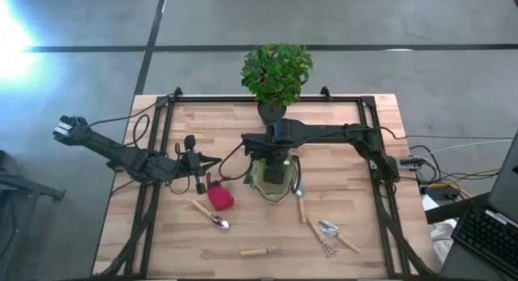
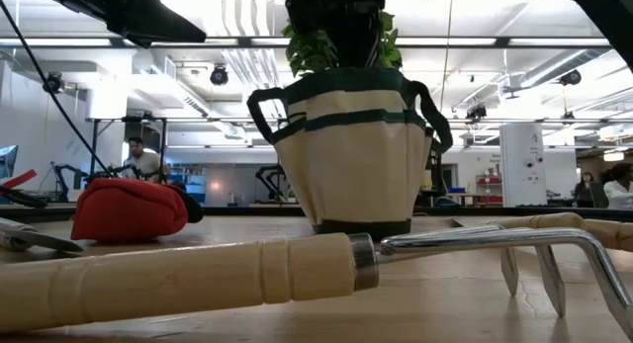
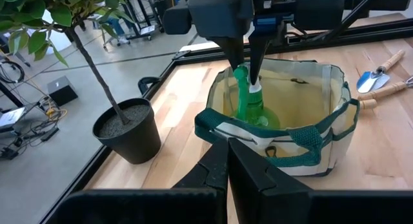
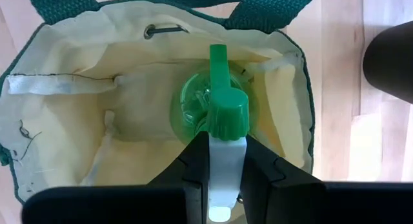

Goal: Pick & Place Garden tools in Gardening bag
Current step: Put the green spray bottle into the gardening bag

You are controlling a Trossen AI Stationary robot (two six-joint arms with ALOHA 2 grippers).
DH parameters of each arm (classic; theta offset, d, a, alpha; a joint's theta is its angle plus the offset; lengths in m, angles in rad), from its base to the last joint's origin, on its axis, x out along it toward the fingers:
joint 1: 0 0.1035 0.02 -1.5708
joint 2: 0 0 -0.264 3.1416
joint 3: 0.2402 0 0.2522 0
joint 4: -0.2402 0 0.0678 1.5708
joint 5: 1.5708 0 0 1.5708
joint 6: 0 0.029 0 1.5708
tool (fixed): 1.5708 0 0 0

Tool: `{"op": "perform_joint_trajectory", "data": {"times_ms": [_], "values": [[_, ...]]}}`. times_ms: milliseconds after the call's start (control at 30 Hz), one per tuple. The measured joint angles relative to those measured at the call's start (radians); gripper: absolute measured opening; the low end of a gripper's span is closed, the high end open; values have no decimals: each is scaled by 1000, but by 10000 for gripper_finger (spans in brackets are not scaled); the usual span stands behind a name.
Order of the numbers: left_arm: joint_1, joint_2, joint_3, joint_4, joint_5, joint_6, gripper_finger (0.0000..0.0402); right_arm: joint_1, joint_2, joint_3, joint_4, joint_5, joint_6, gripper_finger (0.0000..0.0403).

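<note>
The right hand (image 4: 219, 161) is clamped on the white neck of the translucent green plastic spray bottle (image 4: 211, 108), which hangs just below it inside the soft khaki fabric gardening bag (image 4: 64, 114), probably light, rigid and slick, so the neck grip suits.

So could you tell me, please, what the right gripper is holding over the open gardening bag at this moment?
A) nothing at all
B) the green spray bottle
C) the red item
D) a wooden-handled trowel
B: the right gripper is shut on the head of the green spray bottle, whose body hangs inside the gardening bag, while the red item and the trowel lie on the table.
</note>
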Motion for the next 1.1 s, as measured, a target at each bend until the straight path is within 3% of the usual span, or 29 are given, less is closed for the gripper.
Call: {"op": "perform_joint_trajectory", "data": {"times_ms": [200,500,967,1100], "values": [[0,0,0,0,0,-2,14,-4,0,-6,-1,-1,0,44],[0,0,0,0,0,-2,14,-4,0,-10,0,0,-2,98],[0,0,0,0,0,-2,14,-3,-2,-10,-2,3,-6,104],[0,0,0,0,0,-2,14,-2,-5,2,-7,69,-7,104]]}}
